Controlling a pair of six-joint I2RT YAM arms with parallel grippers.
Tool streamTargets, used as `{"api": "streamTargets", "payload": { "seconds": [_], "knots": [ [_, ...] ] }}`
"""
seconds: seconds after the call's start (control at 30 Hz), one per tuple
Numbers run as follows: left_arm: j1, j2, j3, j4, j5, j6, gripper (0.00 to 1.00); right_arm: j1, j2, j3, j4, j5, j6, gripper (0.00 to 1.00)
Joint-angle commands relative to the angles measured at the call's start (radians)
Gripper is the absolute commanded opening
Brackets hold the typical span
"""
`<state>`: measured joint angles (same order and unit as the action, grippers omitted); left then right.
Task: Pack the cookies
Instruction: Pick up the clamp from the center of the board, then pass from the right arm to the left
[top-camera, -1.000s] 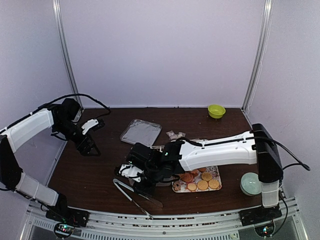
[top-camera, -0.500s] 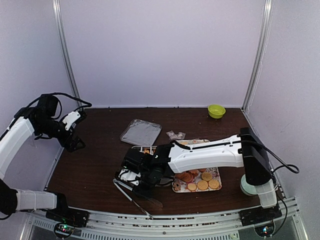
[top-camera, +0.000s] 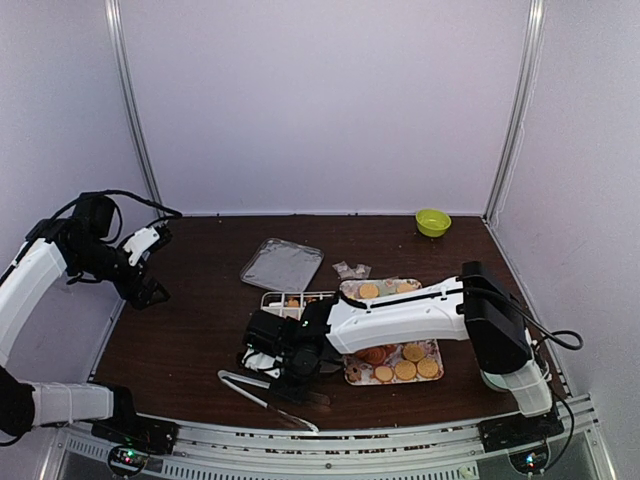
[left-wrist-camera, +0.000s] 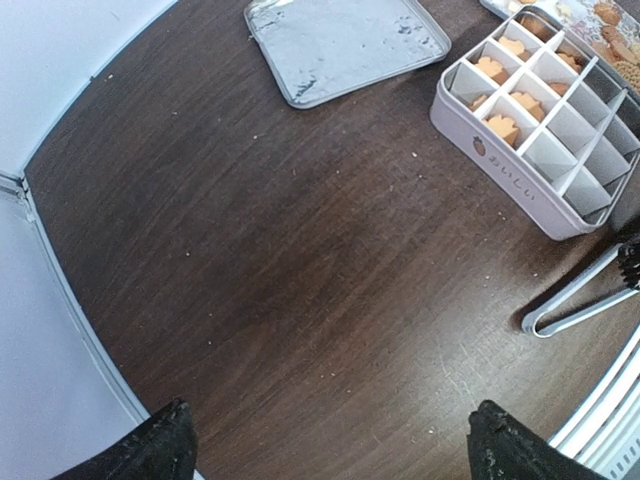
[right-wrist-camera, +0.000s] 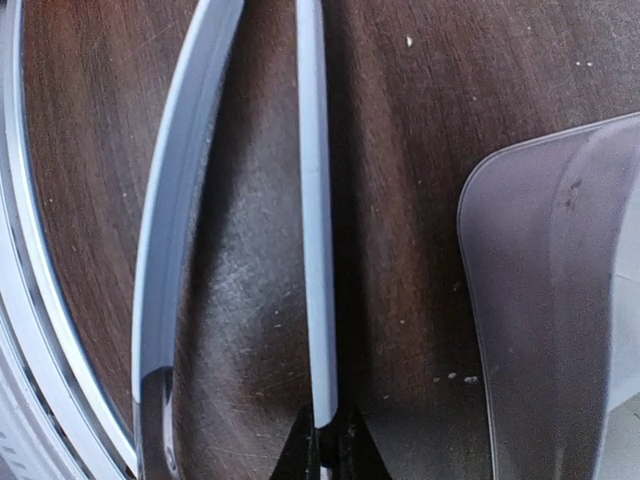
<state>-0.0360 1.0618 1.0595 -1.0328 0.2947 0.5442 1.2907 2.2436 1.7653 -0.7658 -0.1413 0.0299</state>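
Golden-orange and a few darker cookies (top-camera: 405, 370) lie on a floral tray (top-camera: 432, 350) right of centre. A few cookies (left-wrist-camera: 503, 128) sit in a white divided box (left-wrist-camera: 500, 190), which also shows in the top view (top-camera: 285, 300). My right gripper (top-camera: 290, 366) is low beside the box and shut on one arm of the metal tongs (right-wrist-camera: 316, 220), with its fingertips (right-wrist-camera: 322, 445) pinching it. The tongs (top-camera: 262, 388) lie on the table near the front edge. My left gripper (top-camera: 143, 288) is open and empty above the table's left side, and in its own view (left-wrist-camera: 335, 455) it is over bare wood.
A flat metal lid (top-camera: 282, 264) lies behind the box, a crumpled wrapper (top-camera: 350, 270) beside it. A green bowl (top-camera: 432, 221) stands at the back right. A pale teal bowl (top-camera: 498, 372) sits by the right arm's base. The table's metal front rail (right-wrist-camera: 30, 300) runs close to the tongs.
The left arm drew back to the far left and rose, then held. The right gripper came down beside the box and closed on one arm of the tongs.
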Motion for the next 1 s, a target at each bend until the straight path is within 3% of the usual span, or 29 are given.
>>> {"api": "streamTargets", "payload": {
  "seconds": [0.0, 0.27, 0.37, 0.53, 0.7, 0.8, 0.97],
  "knots": [
    [0.009, 0.008, 0.028, -0.025, 0.064, 0.001, 0.97, -0.003, -0.092, -0.013, 0.064, 0.06, -0.004, 0.0],
    [0.009, -0.003, 0.103, -0.067, 0.211, 0.001, 0.98, -0.003, -0.271, -0.019, 0.23, 0.133, 0.03, 0.0],
    [0.009, -0.013, 0.147, -0.072, 0.316, -0.021, 0.98, -0.01, -0.414, -0.129, 0.441, 0.248, 0.072, 0.0],
    [0.005, -0.006, 0.161, -0.117, 0.622, -0.006, 0.98, -0.031, -0.595, -0.315, 0.858, 0.278, 0.136, 0.0],
    [-0.074, 0.039, 0.172, -0.153, 0.826, 0.005, 0.98, -0.036, -0.613, -0.42, 1.197, 0.285, 0.153, 0.0],
    [-0.174, 0.04, 0.188, -0.146, 0.856, 0.006, 0.97, -0.045, -0.57, -0.404, 1.313, 0.276, 0.193, 0.0],
    [-0.235, 0.036, 0.216, -0.039, 0.91, -0.102, 0.93, -0.058, -0.493, -0.349, 1.483, 0.257, 0.246, 0.0]
  ]
}}
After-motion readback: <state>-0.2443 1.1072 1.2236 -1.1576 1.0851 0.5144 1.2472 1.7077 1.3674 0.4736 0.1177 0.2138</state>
